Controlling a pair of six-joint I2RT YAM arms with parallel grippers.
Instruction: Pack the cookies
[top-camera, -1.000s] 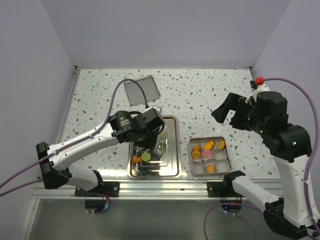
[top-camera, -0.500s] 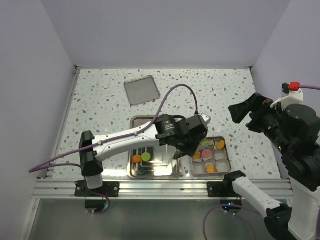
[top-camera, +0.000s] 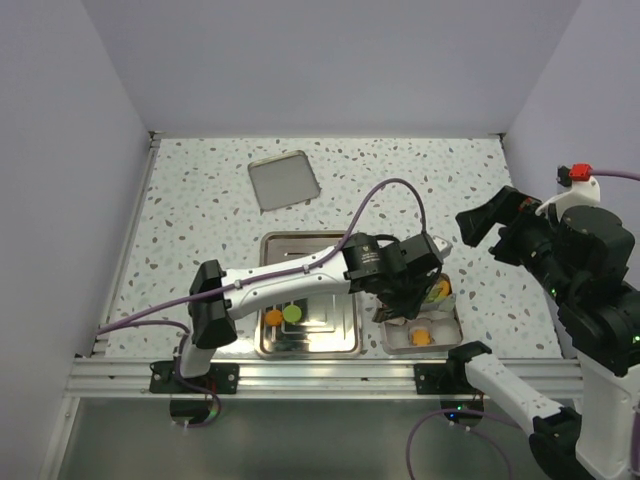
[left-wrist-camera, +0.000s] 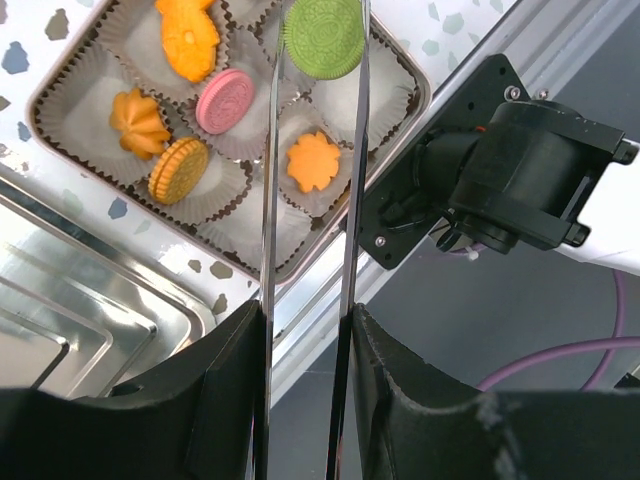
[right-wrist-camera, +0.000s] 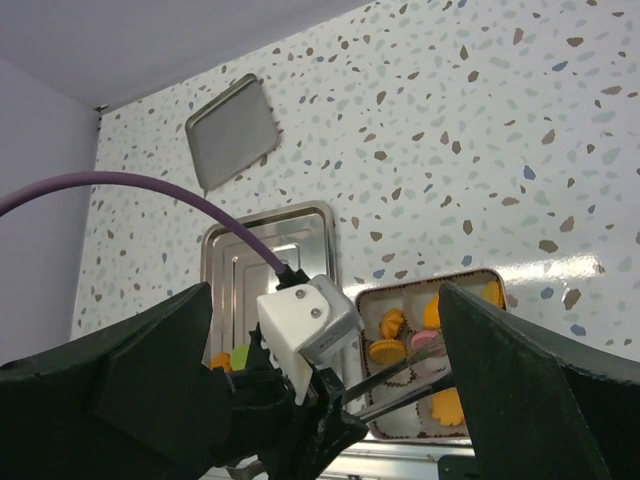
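Observation:
My left gripper (top-camera: 408, 287) (left-wrist-camera: 305, 315) is shut on thin metal tweezers (left-wrist-camera: 268, 180). The tweezer tips pinch a green cookie (left-wrist-camera: 322, 38) above the far right compartments of the square tin (top-camera: 452, 322) (left-wrist-camera: 420, 95). In the tin's white liners lie a pink cookie (left-wrist-camera: 225, 100) and several orange ones (left-wrist-camera: 313, 162) (left-wrist-camera: 180, 170). One orange cookie (top-camera: 273, 317) and one green cookie (top-camera: 292, 313) lie on the steel tray (top-camera: 345, 300). My right gripper (top-camera: 480, 225) (right-wrist-camera: 325, 290) is open and empty, held high over the table's right side.
The tin's lid (top-camera: 284, 180) (right-wrist-camera: 230, 145) lies flat at the back left of the speckled table. The aluminium rail (top-camera: 330, 375) and the right arm's base (left-wrist-camera: 520, 180) sit just past the tin's near edge. The left arm's purple cable (top-camera: 395, 200) arches over the tray.
My left arm has swung right from the tray to over the tin, carrying the green cookie in the tweezers. The right arm pulled back to the right and up.

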